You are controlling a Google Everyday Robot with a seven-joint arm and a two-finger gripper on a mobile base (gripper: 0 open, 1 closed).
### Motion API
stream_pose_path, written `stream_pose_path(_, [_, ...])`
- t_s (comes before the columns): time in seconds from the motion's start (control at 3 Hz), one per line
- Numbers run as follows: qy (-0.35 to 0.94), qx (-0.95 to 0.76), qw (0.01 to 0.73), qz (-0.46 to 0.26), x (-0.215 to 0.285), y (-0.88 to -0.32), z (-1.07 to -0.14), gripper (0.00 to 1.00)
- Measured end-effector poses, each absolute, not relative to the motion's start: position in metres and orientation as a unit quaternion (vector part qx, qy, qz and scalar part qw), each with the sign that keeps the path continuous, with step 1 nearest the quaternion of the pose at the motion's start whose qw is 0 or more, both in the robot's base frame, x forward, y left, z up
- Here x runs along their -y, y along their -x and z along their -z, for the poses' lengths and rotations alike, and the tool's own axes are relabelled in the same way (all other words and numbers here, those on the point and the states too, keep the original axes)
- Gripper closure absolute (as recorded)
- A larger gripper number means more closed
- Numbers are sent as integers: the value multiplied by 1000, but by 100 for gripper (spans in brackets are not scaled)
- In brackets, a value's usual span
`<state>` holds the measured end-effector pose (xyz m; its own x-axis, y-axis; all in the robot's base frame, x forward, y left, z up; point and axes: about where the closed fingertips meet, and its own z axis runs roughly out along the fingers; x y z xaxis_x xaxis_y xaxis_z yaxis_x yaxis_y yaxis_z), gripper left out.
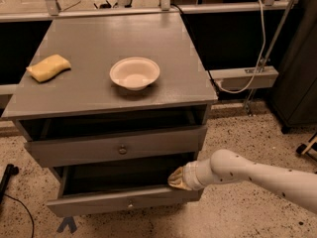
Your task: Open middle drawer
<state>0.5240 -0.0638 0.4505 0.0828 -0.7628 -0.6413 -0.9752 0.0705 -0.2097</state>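
Grey middle drawer (99, 205) open, gripper (175, 178) @ rim

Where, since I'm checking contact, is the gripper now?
In the camera view, the gripper sits low and right of centre, at the right end of the pulled-out middle drawer, behind its front panel and below the upper drawer.

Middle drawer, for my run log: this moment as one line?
middle drawer: pulled out | gripper: at its front's right end

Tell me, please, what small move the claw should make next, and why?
Probably pull a little farther outward: the claw sits at the right top edge of the middle drawer, which is only partly out, its inside showing.
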Motion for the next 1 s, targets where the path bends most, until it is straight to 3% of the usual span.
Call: stream_pose_path(1.0, [665,-659,304,-177,60,-533,-431,100])
